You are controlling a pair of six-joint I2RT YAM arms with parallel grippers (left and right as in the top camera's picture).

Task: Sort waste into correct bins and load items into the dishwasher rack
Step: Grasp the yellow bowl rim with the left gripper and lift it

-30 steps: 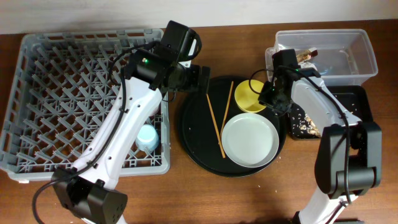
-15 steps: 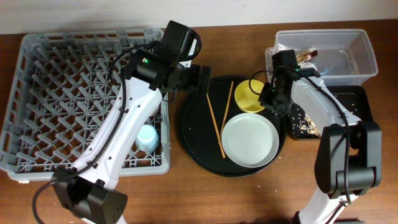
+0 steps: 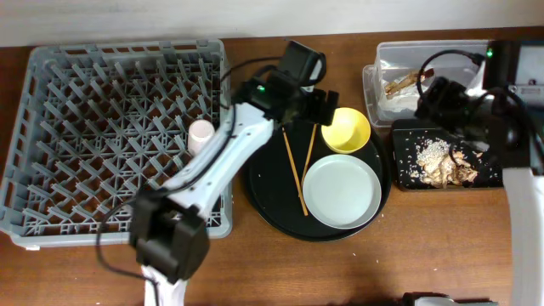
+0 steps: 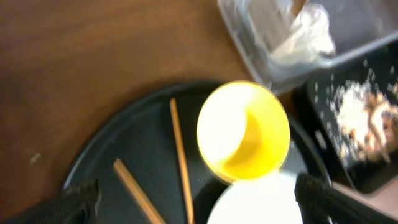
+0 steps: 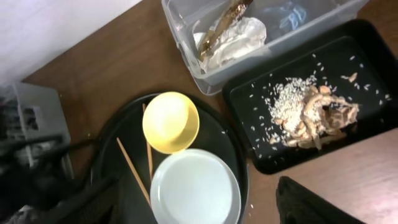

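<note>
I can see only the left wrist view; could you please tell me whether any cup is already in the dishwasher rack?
Observer: Yes, a pink cup sits in the dishwasher rack, near its right edge.
Operator: Thank you. Is a blue cup there too?
Observer: None shows overhead, though the left arm hides part of the rack.
Operator: Does the white plate lie fully on the round tray?
Observer: Yes, the white plate lies flat, wholly within the round black tray.

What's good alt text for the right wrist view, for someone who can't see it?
From above: a round black tray holds a yellow bowl, a white plate and two chopsticks. Top right, a clear tub holds a napkin and wrapper; below it, a rectangular black tray holds food scraps.
</note>
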